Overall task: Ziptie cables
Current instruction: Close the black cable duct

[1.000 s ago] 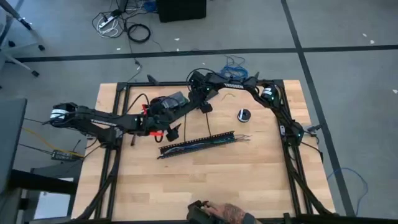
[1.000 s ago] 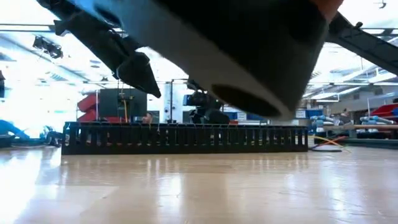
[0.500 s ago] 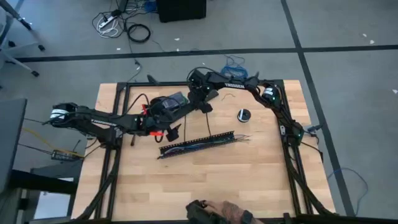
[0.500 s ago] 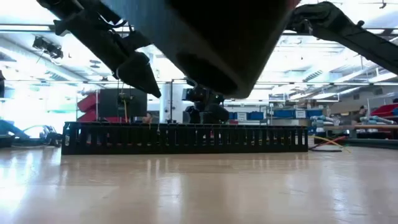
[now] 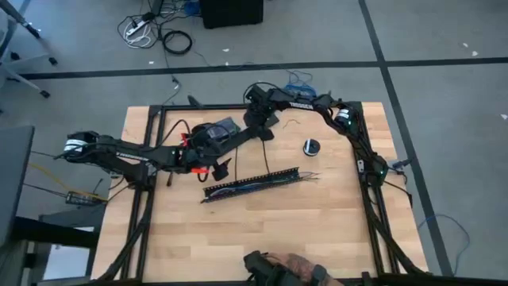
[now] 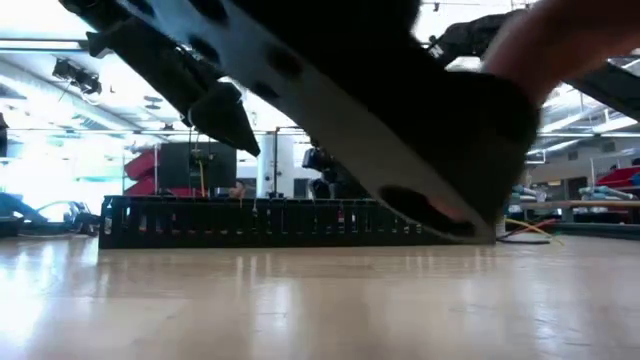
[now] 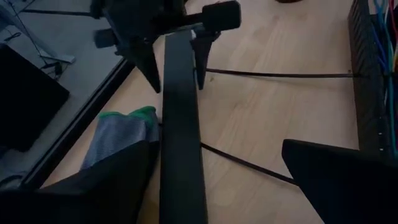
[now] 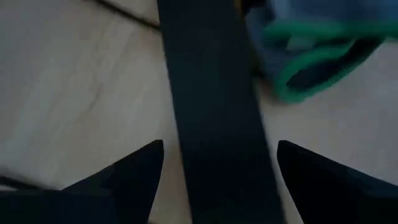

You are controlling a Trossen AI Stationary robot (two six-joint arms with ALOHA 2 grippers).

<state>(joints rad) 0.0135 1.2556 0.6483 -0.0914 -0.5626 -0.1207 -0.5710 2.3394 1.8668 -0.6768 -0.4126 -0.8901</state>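
Thin blue and grey cables (image 5: 266, 182) inside black slotted channel (image 5: 238, 187); both jaws spread, empty.

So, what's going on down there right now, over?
Left gripper, right gripper both open, straddling a long black bar. Cables lying in slotted channel; zipties loose on table. Person's hand at table edge.

The near half of the tabletop (image 5: 262, 230) lies bare, giving open passage in front of the slotted channel (image 5: 252, 184), which crosses the middle as a low wall. Behind it, a long flat black bar (image 7: 180, 118) runs between left hand (image 5: 221, 168) and right hand (image 5: 263, 134), with two zipties (image 7: 273, 74) flat beneath and a small round black object (image 5: 311, 147) off to the right.
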